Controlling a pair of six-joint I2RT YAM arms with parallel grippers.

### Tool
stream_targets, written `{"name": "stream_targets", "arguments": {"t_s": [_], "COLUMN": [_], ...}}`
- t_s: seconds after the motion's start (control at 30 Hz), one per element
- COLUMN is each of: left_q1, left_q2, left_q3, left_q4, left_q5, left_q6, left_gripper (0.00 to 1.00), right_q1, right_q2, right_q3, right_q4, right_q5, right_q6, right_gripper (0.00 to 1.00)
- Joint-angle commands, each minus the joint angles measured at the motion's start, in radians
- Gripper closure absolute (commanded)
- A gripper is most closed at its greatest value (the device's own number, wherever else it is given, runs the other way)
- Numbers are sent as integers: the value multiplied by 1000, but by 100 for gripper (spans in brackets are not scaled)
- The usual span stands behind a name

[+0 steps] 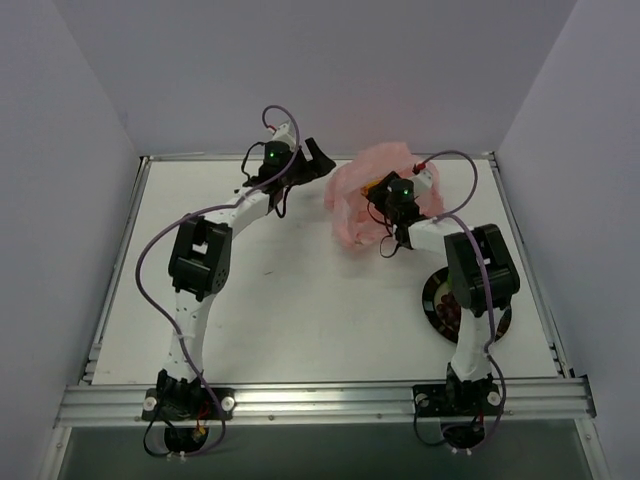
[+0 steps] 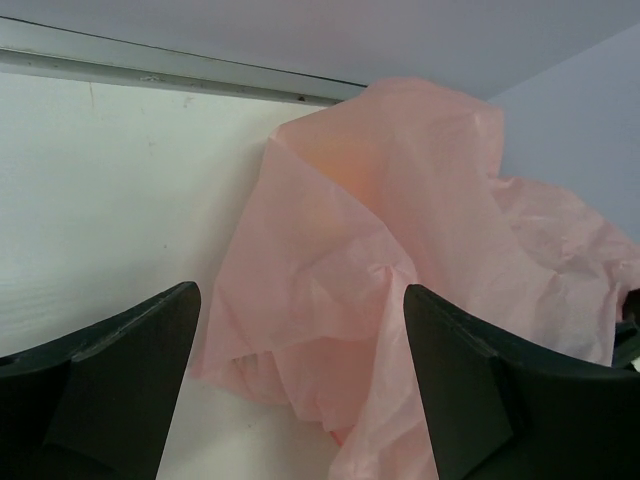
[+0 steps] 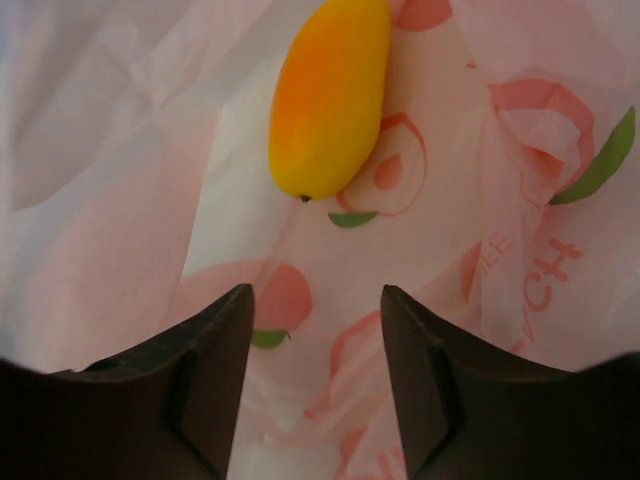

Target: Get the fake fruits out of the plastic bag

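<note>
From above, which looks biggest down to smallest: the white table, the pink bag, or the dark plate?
1. Table, by far the largest.
2. Pink bag, crumpled near the far edge.
3. Plate, seemingly a little smaller than the bag, but the right arm hides part of it, so that ranking is unsure.

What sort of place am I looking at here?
Probably a robot lab test cell: a white table boxed in by blank walls, an aluminium rail along its near edge, and a fake mango with a plastic bag.
</note>
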Motion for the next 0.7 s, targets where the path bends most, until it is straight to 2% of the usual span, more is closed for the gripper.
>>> {"name": "stream_targets", "arguments": {"t_s": [0.0, 0.13, 0.23, 0.43, 0.67], "left_q1": [2, 2, 2, 0, 2], "left_q2": [23, 64, 105, 144, 172], "left_q3": [89, 132, 173, 187, 197], "left_q4": [-28, -65, -76, -84, -93], "left_q5": [45, 61, 76, 88, 114], "left_q6": [-23, -15, -17, -29, -18], "left_gripper": [19, 19, 19, 20, 23], "right_q1": [-11, -11, -14, -8, 4], "right_q2": [70, 151, 217, 355, 457], "right_q3": [118, 209, 285, 429, 557], "right_q4": [80, 35, -3, -57, -136], "right_q5": [111, 159, 171, 177, 202], "right_q6": [117, 136, 136, 151, 151], "right_gripper": [48, 30, 22, 14, 12]}}
